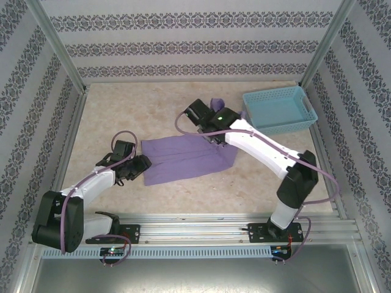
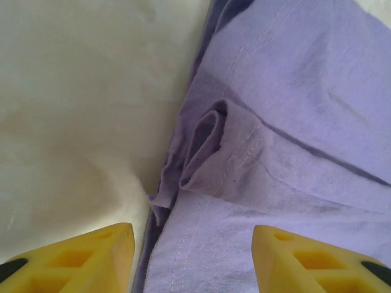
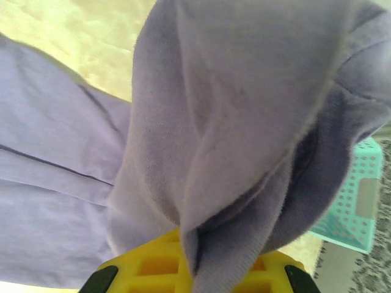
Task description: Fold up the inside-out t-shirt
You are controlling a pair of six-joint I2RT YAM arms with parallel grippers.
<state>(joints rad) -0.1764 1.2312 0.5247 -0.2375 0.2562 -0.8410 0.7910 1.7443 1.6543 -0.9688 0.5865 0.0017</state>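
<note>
folding is under way: the soft lavender-purple cotton t-shirt (image 1: 183, 160) lies mid-table as a rumpled band running from 9 to 3 o'clock, with one part of it raised off the surface. the right two-finger gripper (image 1: 211, 135), at the cloth's 1 o'clock edge, is clamped tight on a thick bunch of fabric, which drapes over its yellow fingers (image 3: 153, 265) in the right wrist view. the left two-finger gripper (image 2: 192, 232) hovers at the cloth's 9 o'clock edge with its jaws apart, straddling a stitched hem and a small curled fold and gripping nothing.

my reading: the step in hand is carrying the raised part across to make a fold. next, the left side probably has to pinch or pin that hem so the band does not drag, while the right lays its bunch flat. the curl may get creased in.

the surface is a pale beige speckled tabletop (image 1: 110, 110), with a light blue plastic lattice basket (image 1: 272, 93) at 2 o'clock. patterned grey-and-white wall panels (image 1: 183, 43) in a silver metal frame (image 1: 55, 43) close it in.
</note>
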